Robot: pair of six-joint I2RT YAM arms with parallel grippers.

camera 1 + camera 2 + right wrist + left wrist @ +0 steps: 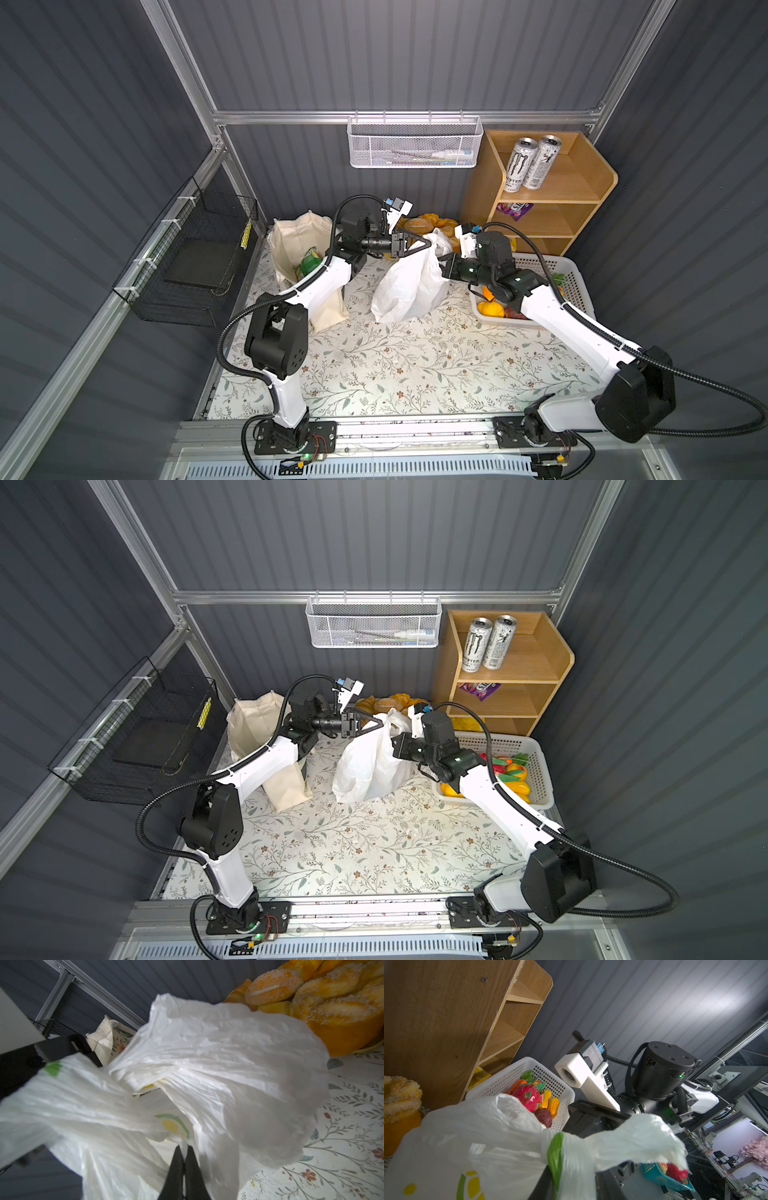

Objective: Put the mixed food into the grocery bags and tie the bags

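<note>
Left gripper (pixel 428 242) has a bunched handle of the white plastic bag (pixel 409 286) between its parted fingers. Right gripper (pixel 184 1152) is pinched shut on thin plastic near the mouth, presumably to draw both sides together for tying. The bag is stood mid-table between canvas tote (pixel 291 249) and basket (pixel 579 270). The right pinch is hidden in both top views and resolved only in the right wrist view. Toy produce (pixel 529 1095) in the basket is clearest in the left wrist view.

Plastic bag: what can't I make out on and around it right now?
- Plastic bag contents: hidden by its own film in every view.
- Left gripper: pinching the bag or only hooked through it, cannot tell; film drapes over it in the left wrist view.
- Tote contents: the left arm covers part of its mouth in both top views.
- Basket: partly under the right arm there.
</note>
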